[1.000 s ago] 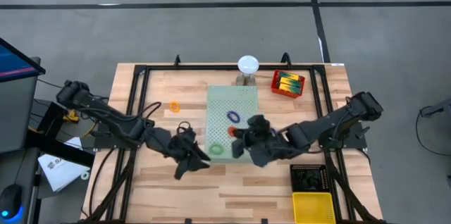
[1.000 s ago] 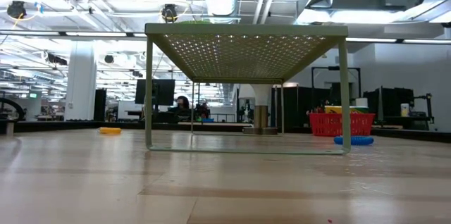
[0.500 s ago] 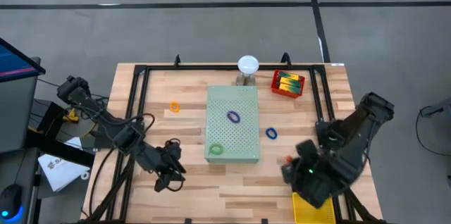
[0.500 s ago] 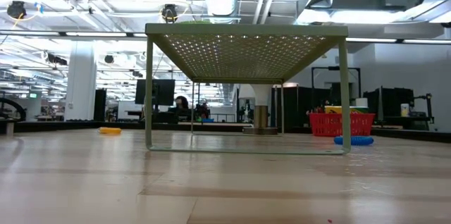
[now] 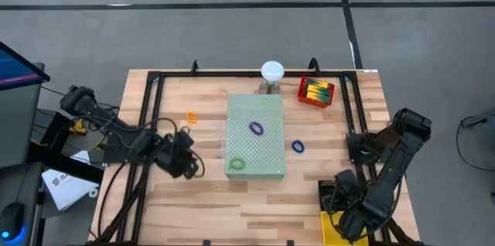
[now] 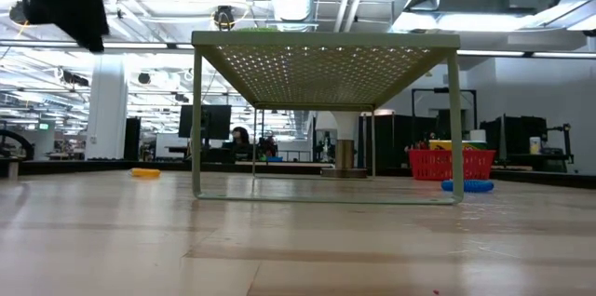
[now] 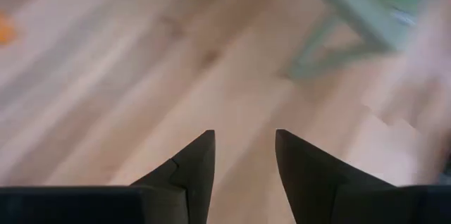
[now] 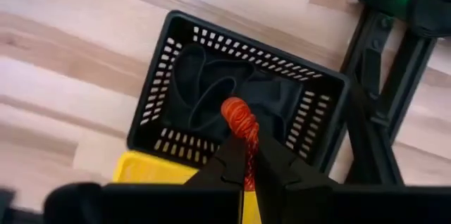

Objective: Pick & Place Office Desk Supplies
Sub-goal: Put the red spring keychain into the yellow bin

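The right claw [image 8: 248, 155] has swung from the green board [image 5: 256, 136] to the near right corner, clenched on an orange band [image 8: 239, 121] above the black basket [image 8: 236, 98], ready to drop. The left claw [image 7: 244, 155], released and empty, has pulled back left.

High view looks straight down on the worktop [image 5: 255, 199]; low view peers level across it, sharing the board [image 5: 256, 135].
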